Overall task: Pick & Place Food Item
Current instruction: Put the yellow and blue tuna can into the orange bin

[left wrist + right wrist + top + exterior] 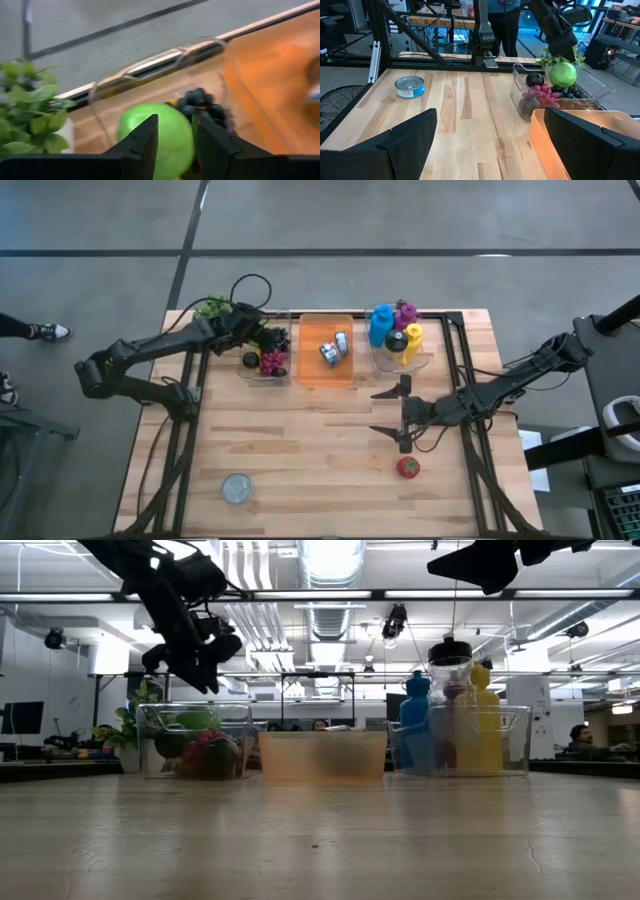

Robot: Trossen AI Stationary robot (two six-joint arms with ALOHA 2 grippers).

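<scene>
One wooden surface is seen from above, carrying three bins in a row at its far edge. At the left, the left hand is held over the clear fruit bin, its fingers partly open above one green apple resting among the bin's contents. One bunch of red grapes, one bunch of dark grapes and two dark round fruits are counted in that bin, with one leafy green plant just beside it. One tin can is set near the front edge. In the middle, one orange bin is seen; the two small items inside are tin cans. Four bottles are held in the third, clear bin. At the right, the right hand is spread wide and empty, and one strawberry lies near it.
</scene>
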